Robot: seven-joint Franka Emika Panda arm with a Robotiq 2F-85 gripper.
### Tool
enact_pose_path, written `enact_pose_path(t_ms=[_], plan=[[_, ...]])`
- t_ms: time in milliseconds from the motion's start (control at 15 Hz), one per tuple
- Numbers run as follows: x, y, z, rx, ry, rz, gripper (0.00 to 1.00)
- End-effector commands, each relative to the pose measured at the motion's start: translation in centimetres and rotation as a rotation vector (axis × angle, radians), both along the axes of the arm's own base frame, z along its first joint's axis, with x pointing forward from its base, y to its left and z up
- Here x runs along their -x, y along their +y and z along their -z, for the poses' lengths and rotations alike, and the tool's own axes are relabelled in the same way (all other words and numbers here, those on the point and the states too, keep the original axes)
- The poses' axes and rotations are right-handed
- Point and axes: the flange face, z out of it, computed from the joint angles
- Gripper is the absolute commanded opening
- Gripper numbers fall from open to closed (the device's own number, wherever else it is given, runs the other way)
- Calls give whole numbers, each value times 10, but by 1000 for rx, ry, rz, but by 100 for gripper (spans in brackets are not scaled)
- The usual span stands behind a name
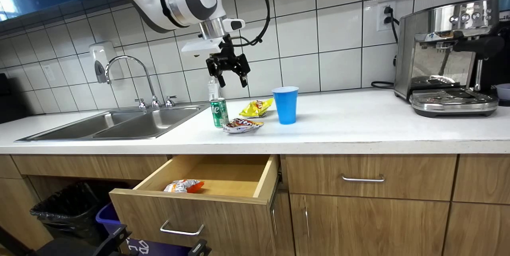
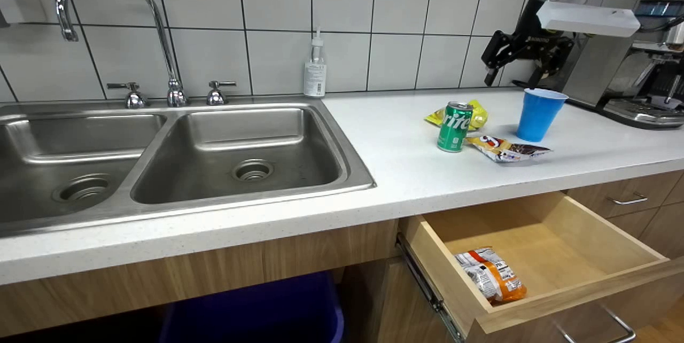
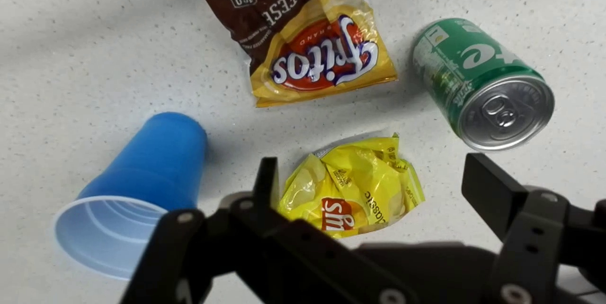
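Note:
My gripper (image 1: 232, 83) is open and empty, held pointing down above the counter. In the wrist view its fingers (image 3: 371, 171) stand apart on either side of a crumpled yellow chip bag (image 3: 355, 185), which lies below them on the counter. A brown and yellow Fritos bag (image 3: 317, 43) lies beside it. A green Sprite can (image 3: 473, 67) stands upright near both bags. A blue cup (image 3: 161, 162) stands upright on the other side. All four also show in both exterior views, with the yellow bag (image 2: 478, 115) partly behind the can (image 2: 455, 126) in the second.
A drawer (image 1: 191, 212) below the counter is pulled open, with an orange and silver bag (image 2: 491, 273) inside. A double sink (image 2: 254, 193), faucet (image 2: 157, 17) and pump bottle (image 2: 315, 76) are on one side, a coffee machine (image 1: 446, 56) on the other. Bins (image 1: 71, 208) stand below.

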Motion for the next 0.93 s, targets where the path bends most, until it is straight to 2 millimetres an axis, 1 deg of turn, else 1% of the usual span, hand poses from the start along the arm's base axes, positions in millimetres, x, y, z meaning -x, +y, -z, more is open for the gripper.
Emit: enact_pose_path(t_ms=[0, 267, 467, 600, 867], plan=[[-27, -12, 6, -3, 0, 1, 100], [-46, -16, 17, 2, 5, -2, 100], [-55, -17, 28, 5, 18, -10, 100], [-59, -19, 35, 8, 31, -13, 100], [-58, -23, 51, 13, 61, -22, 100]])
